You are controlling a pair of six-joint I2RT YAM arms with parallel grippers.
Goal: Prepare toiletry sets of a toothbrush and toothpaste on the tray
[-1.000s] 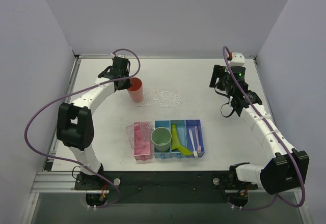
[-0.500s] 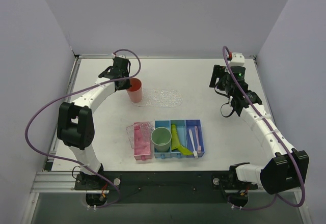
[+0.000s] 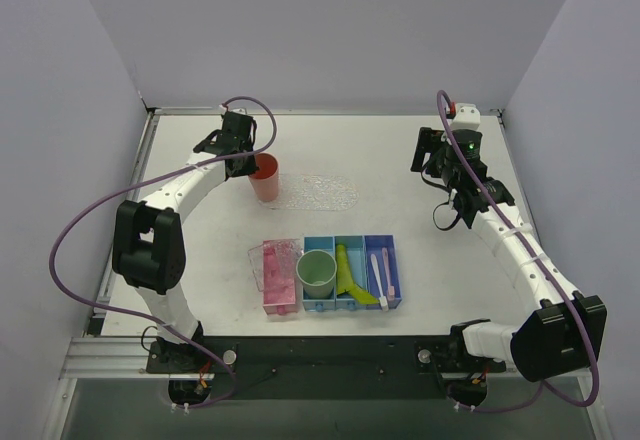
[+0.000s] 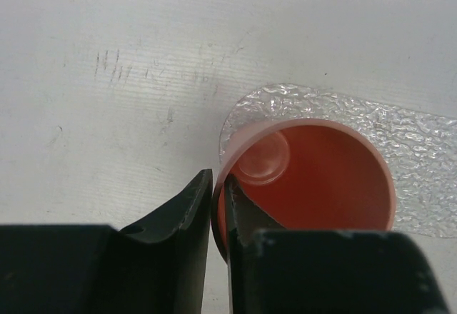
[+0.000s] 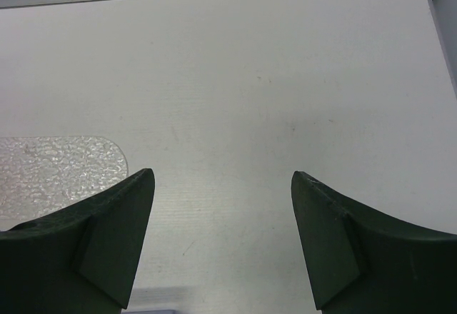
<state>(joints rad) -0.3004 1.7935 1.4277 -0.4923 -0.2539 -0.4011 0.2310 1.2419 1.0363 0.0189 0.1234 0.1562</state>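
Left gripper (image 4: 218, 180): jaws pinched close on the near wall of an orange-red plastic cup (image 4: 321, 178), one finger outside the rim and one inside. The cup stood upright on the end of the flat clear bumpy plastic tray (image 4: 421, 150), which ran out past the jaws on the cup's far side. Nothing showed inside the cup.

Right gripper (image 5: 221, 177): jaws spread wide, nothing between them, over bare table. The tray's other end lay off beside its left finger.

Task items were well apart from both sets of jaws, back toward the arm bases in a row of pink and blue plastic bins (image 3: 350, 239). Two slim pink-and-white toothbrushes (image 3: 380, 268) lay lengthwise in the end bin nearest the right arm. The flat yellow-green toothpaste tubes (image 3: 346, 272) were in the next bin. A pale green cup (image 3: 317, 272) stood in the bin after that.

Handling, by judgement: the toothbrushes look light, stiff and narrow, so best pinched across the handle near mid-length, jaws dropped between the bin walls. The toothpaste tubes look soft and squashy, likely to slip at the taper. Take them at the broad end, lightly.
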